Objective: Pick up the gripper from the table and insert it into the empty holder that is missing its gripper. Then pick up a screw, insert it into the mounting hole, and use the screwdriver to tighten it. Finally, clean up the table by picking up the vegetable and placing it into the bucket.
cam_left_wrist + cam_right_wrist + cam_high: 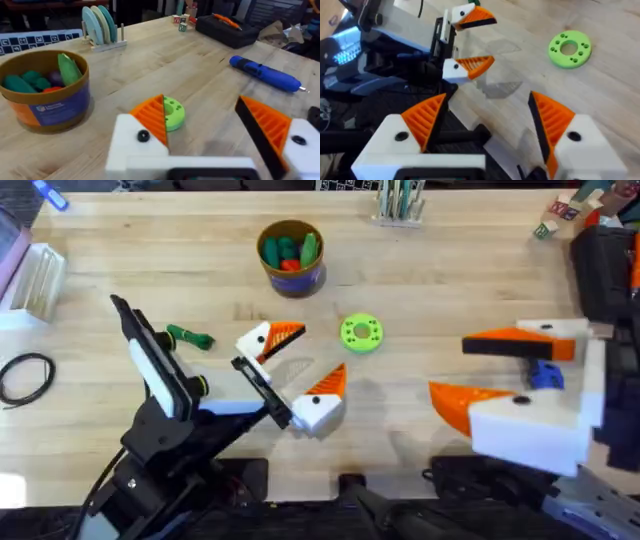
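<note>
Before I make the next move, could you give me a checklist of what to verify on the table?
1. Left gripper open and holding nothing: ok.
2. Right gripper open and holding nothing: ok.
3. Both orange fingers fitted on the left gripper: ok.
4. Mounting screw in and tight: cannot tell.
5. Screwdriver lying free on the table: ok.
6. Long green vegetable in the bucket: not ok. It lies on the table beside the left arm, while the bucket stands upright farther back with other toys inside.
</note>
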You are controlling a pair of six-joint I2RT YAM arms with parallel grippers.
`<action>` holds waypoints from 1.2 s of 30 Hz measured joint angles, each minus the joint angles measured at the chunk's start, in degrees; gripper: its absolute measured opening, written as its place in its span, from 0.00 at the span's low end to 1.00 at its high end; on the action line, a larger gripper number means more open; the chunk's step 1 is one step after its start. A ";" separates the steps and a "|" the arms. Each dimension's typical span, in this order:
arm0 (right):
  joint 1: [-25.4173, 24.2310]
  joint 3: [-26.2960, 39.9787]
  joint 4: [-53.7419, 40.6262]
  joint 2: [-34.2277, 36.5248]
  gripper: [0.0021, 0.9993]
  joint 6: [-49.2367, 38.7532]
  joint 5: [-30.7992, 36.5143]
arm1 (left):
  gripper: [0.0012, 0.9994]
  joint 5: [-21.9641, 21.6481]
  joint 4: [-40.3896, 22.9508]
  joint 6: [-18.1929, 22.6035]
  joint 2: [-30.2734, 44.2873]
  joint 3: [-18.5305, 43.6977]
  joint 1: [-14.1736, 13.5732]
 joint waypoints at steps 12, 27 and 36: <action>0.00 -0.31 -3.65 -1.60 0.99 -1.32 -0.21 | 0.01 0.13 0.02 0.45 0.00 0.00 0.01; -2.79 -9.99 -1.31 -1.56 0.99 -2.20 34.98 | 0.01 0.11 0.04 0.41 0.00 0.00 -0.01; -17.60 -18.54 12.13 3.90 0.99 -4.51 38.47 | 0.01 0.11 0.02 0.41 0.00 0.00 0.01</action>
